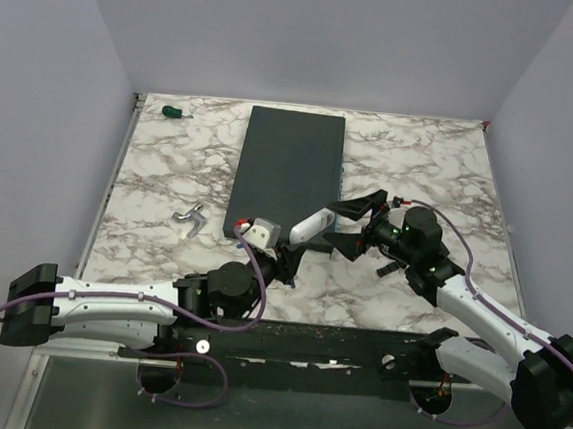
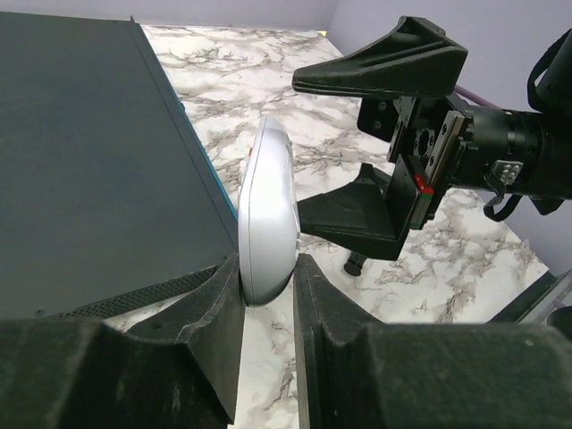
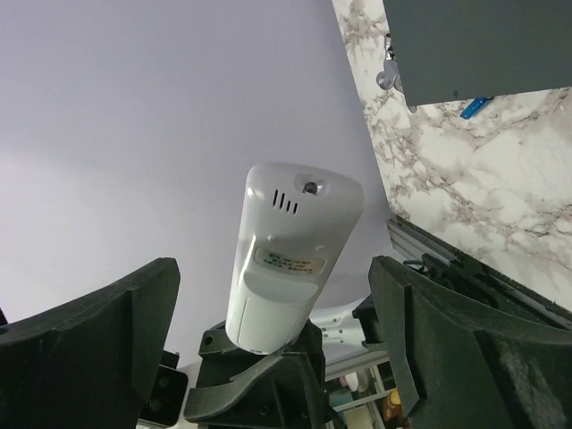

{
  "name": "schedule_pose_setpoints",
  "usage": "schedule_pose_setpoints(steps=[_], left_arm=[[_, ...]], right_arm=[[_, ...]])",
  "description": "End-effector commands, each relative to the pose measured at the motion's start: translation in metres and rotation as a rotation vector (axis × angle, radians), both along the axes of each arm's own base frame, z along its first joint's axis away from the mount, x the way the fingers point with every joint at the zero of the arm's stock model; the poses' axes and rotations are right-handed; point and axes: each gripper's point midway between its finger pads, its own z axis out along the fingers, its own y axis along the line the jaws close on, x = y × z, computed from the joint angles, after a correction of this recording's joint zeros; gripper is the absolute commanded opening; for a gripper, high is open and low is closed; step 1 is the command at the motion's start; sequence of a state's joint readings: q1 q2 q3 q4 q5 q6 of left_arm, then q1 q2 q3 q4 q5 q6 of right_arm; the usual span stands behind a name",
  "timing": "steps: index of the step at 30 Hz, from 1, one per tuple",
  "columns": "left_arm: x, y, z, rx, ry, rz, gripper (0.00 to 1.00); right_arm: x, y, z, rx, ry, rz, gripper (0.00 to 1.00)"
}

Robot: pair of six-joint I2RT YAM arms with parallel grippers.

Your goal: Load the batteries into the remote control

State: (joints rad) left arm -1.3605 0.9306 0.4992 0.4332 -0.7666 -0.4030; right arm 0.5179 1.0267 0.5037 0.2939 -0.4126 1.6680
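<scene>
My left gripper (image 2: 268,273) is shut on the near end of the white remote control (image 2: 266,219), holding it on edge above the table. In the top view the remote control (image 1: 311,224) slants up to the right from the left gripper (image 1: 288,255). My right gripper (image 1: 351,223) is open, one finger on each side of the remote's free end, touching nothing. The right wrist view shows the remote control's (image 3: 290,250) back with its label and closed cover, between the wide jaws of the right gripper (image 3: 273,268). One small blue battery (image 3: 474,107) lies by the slab's edge. The other is out of view.
A large dark grey slab (image 1: 290,170) lies just left of and behind the remote. A green-handled screwdriver (image 1: 178,114) sits at the far left corner. A small metal piece (image 1: 188,218) lies left of the slab. A black tool (image 1: 387,271) rests under the right arm.
</scene>
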Motion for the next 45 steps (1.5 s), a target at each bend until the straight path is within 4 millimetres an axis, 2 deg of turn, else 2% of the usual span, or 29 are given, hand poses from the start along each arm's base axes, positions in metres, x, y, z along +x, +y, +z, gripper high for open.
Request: schedule_pose_setpoints(steps=[1, 10, 18, 25, 37, 45], left_arm=[[0.002, -0.006, 0.010, -0.030, -0.025, -0.008, 0.00], [0.000, -0.017, 0.013, -0.030, -0.033, -0.034, 0.00], [0.001, -0.019, 0.012, -0.019, -0.037, -0.039, 0.00], [0.003, -0.023, 0.010, 0.006, -0.039, -0.030, 0.00], [0.006, -0.031, 0.009, 0.026, -0.039, -0.022, 0.00], [0.014, -0.026, 0.008, 0.044, -0.033, 0.046, 0.00]], right_arm=[[-0.005, 0.007, 0.015, 0.047, -0.010, 0.046, 0.95], [-0.007, 0.015, 0.014, 0.060, 0.006, 0.078, 0.89], [-0.011, 0.023, 0.021, 0.078, -0.006, 0.106, 0.74], [-0.013, 0.031, 0.031, 0.066, -0.037, 0.121, 0.74], [-0.022, 0.042, 0.035, 0.054, -0.053, 0.144, 0.69], [-0.031, 0.046, 0.043, 0.053, -0.063, 0.152, 0.65]])
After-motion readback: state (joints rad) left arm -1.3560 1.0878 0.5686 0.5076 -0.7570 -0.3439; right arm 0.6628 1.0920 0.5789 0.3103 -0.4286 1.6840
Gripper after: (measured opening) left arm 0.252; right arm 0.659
